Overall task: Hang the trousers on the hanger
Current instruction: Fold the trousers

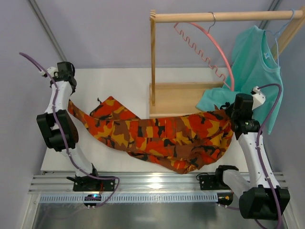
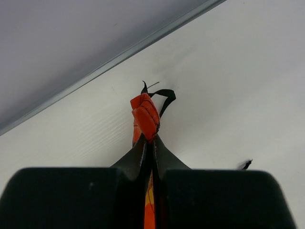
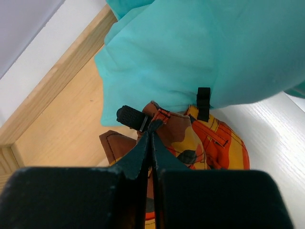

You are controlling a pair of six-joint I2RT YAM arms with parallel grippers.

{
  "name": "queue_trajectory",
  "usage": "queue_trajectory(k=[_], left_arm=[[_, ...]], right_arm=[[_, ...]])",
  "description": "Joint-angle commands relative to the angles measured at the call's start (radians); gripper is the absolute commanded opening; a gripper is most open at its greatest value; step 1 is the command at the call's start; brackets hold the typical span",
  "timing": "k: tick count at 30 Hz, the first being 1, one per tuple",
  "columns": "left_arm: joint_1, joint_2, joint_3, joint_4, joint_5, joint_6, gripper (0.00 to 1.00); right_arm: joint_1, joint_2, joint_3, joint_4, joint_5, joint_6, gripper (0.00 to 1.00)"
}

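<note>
The camouflage trousers (image 1: 162,138) hang stretched between my two arms above the white table. My left gripper (image 2: 151,139) is shut on the orange hem end of the trousers (image 2: 145,117), where a thin black drawstring (image 2: 164,95) loops out. My right gripper (image 3: 153,128) is shut on the waistband of the trousers (image 3: 200,138), beside a black strap end (image 3: 129,115). In the top view the left gripper (image 1: 70,97) is at the far left and the right gripper (image 1: 230,112) sits by the rack base. The pink hanger (image 1: 209,47) hangs by its silver hook from the wooden rail (image 1: 224,16).
A teal T-shirt (image 1: 255,67) on a light-blue hanger (image 1: 281,28) hangs at the rail's right end, close above my right gripper. The wooden rack's post (image 1: 153,62) and base tray (image 1: 178,98) stand behind the trousers. Grey walls close in on both sides.
</note>
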Motion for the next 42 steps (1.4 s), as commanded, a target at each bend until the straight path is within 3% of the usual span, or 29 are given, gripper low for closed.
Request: queue_trajectory(k=[1, 10, 19, 23, 28, 33, 42], left_arm=[[0.005, 0.022, 0.076, -0.002, -0.071, -0.024, 0.00], [0.036, 0.027, 0.136, -0.018, -0.131, -0.085, 0.00], [0.044, 0.061, 0.198, 0.016, -0.085, -0.097, 0.00], [0.047, 0.064, 0.158, 0.076, -0.070, -0.114, 0.00], [0.057, 0.084, 0.170, 0.085, -0.067, -0.111, 0.00], [0.057, 0.113, 0.274, -0.018, -0.117, -0.110, 0.00], [0.086, -0.023, 0.193, 0.027, -0.143, -0.108, 0.00]], right_arm=[[-0.047, 0.044, 0.012, 0.110, -0.093, 0.019, 0.04], [-0.076, 0.130, 0.122, 0.130, -0.107, 0.018, 0.04], [-0.078, 0.212, 0.155, 0.203, -0.120, 0.010, 0.04], [-0.090, 0.262, 0.179, 0.225, -0.128, -0.001, 0.04], [-0.127, 0.266, 0.222, 0.233, -0.136, -0.001, 0.04], [-0.142, 0.237, 0.231, 0.231, -0.140, 0.001, 0.04], [-0.142, 0.180, 0.219, 0.227, -0.140, 0.024, 0.04]])
